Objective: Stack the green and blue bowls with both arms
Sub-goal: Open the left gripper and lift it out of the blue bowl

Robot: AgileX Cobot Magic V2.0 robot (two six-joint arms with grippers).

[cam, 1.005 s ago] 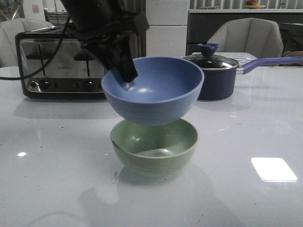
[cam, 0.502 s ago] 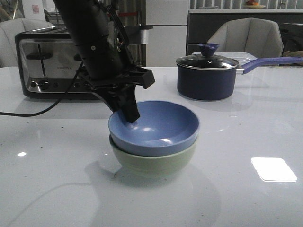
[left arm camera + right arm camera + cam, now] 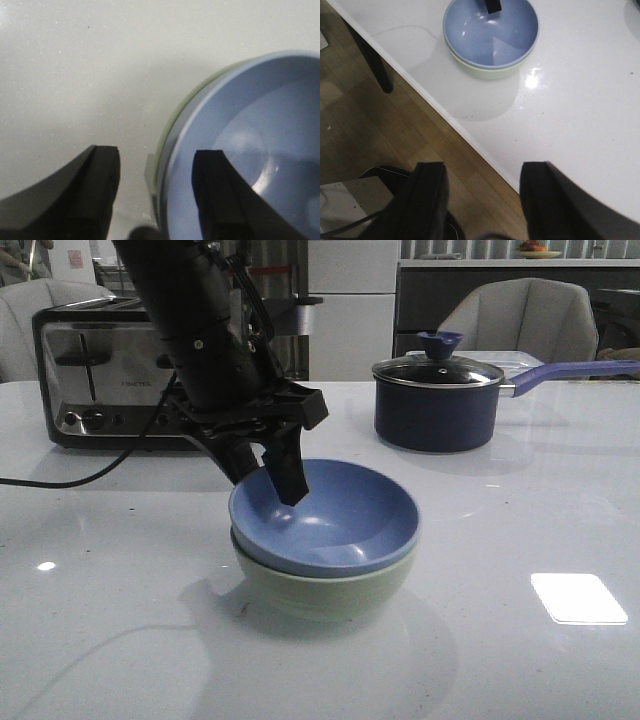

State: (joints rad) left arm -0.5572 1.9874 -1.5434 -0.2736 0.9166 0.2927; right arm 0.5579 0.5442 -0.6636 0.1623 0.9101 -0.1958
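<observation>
The dusty blue bowl (image 3: 340, 520) sits nested inside the sage green bowl (image 3: 330, 590) at the table's middle. My left gripper (image 3: 268, 488) is open and straddles the blue bowl's left rim, one finger inside and one outside. In the left wrist view the left gripper (image 3: 156, 152) has both stacked rims between its spread fingers, the blue bowl (image 3: 260, 130) above the green bowl (image 3: 169, 125). My right gripper (image 3: 482, 167) is open and empty, high over the table's near edge and well back from the blue bowl (image 3: 490, 30) and green bowl (image 3: 485, 70). It does not show in the front view.
A silver toaster (image 3: 110, 370) stands at the back left, my left arm's black cable (image 3: 60, 480) trailing over the table. A navy saucepan with a glass lid (image 3: 440, 405) stands at the back right. The table's near edge (image 3: 445, 112) drops to a wooden floor.
My left gripper lowered the blue bowl into the green bowl. It has since opened, letting go of the rim. The blue bowl now rests in the green one.
</observation>
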